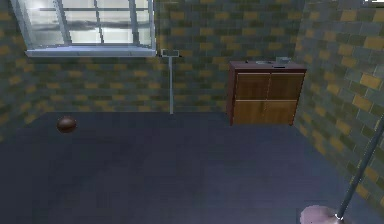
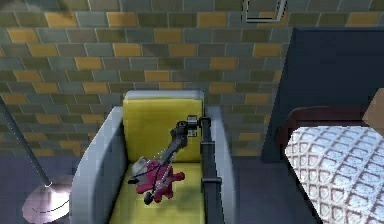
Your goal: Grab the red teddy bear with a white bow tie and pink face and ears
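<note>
Forward view, left to right: window [image 1: 90, 25] cut by the top edge; small brown ball [image 1: 67, 124] on the floor, kind not resolvable; wooden cabinet [image 1: 265, 92], items on its top too small to identify; floor lamp [image 1: 320, 212] with its base cut by the bottom edge. Arm side view, left to right: the lamp stands left of the armchair [image 2: 98, 165], and its pole runs out at the left edge. Armchair has a grey shell and yellow cushions, with the seat front cut by the bottom edge. Teddy bear [image 2: 156, 180] lies on the armchair's yellow seat, left of the seat's middle. Its body is magenta-red with splayed limbs and some paler pink patches; bow tie, face and ears are too small to resolve. End effector [image 2: 152, 163]: dark body in front of the armchair's backrest, thin fingers [image 2: 168, 150] slanting down-left to the bear. Contact with the bear cannot be told, nor how the fingers are set. The bear rests on the seat, so whether anything is held cannot be told. Arm [image 2: 212, 178] is a dark bar along the armchair's right armrest, hiding part of it. Bed [image 2: 340, 165] is right of the armchair, with a white patterned cover, cut by the right and bottom edges.
</note>
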